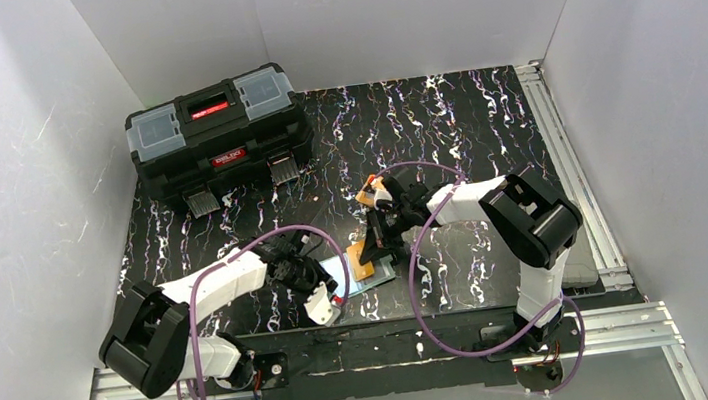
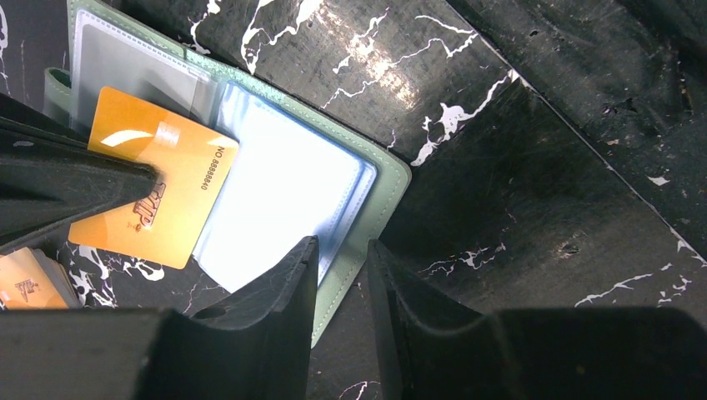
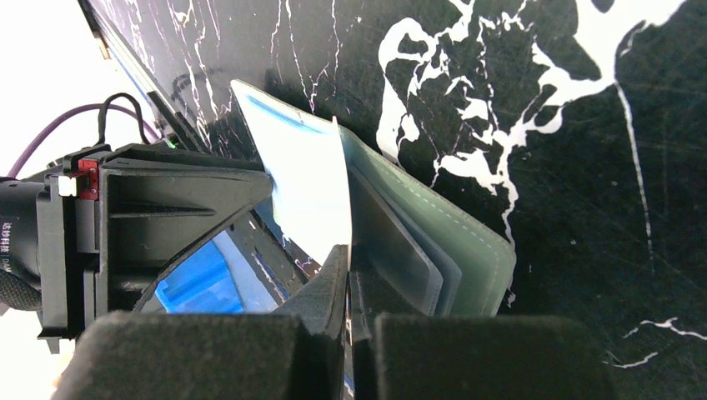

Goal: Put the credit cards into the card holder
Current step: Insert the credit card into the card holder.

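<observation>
The mint-green square card holder (image 2: 373, 208) lies open on the black, white-veined desk (image 2: 517, 167), clear sleeves upward, just ahead of the arms' bases. The left pincer (image 2: 342, 250) stands partly open astride one edge of the holder. I judge it is there to pin the cover so the holder cannot slide. The right pincer (image 3: 348, 260) is closed tight on the flat, glossy orange card (image 2: 179, 196), slanted over the sleeves, probably to feed an edge into a slot. Whether a corner is in yet, I cannot tell.

The left wrist view gives the card's colour and printed number. The right wrist view bleaches it pale but shows the holder's leaves fanned edge-on. Only the top view shows the big black plastic toolbox (image 1: 217, 140), well apart.
</observation>
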Motion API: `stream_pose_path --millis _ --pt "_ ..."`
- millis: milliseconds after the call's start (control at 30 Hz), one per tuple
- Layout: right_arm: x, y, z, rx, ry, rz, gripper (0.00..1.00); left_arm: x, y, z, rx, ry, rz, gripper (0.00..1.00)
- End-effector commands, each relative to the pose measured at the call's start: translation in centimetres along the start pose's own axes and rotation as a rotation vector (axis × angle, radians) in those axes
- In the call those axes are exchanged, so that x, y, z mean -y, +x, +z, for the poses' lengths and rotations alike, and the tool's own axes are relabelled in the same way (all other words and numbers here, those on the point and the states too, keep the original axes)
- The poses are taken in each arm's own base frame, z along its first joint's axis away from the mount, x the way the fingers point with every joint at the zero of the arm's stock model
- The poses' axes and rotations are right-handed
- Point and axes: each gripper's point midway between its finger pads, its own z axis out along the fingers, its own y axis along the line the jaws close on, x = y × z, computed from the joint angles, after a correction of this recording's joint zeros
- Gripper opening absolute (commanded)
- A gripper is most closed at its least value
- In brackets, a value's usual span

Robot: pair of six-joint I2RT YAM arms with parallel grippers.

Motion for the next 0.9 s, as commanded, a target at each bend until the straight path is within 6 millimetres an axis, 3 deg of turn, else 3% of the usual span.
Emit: stream_pose_path --millis 0,367,867 --pt "1.6 -0.4 0.2 0.034 0.051 -0.001 0.01 2.6 -0.5 0.8 0.03 0.101 -0.05 0.27" --pt "2.3 1.9 0.8 -0.033 0.083 -0.025 0.01 2.2 -0.6 0.8 0.026 0.097 -0.052 0.25" --pt "2.4 3.5 0.2 -0.073 0.076 -0.06 0.01 1.8 -0.4 0.9 0.005 0.075 -0.068 0.23"
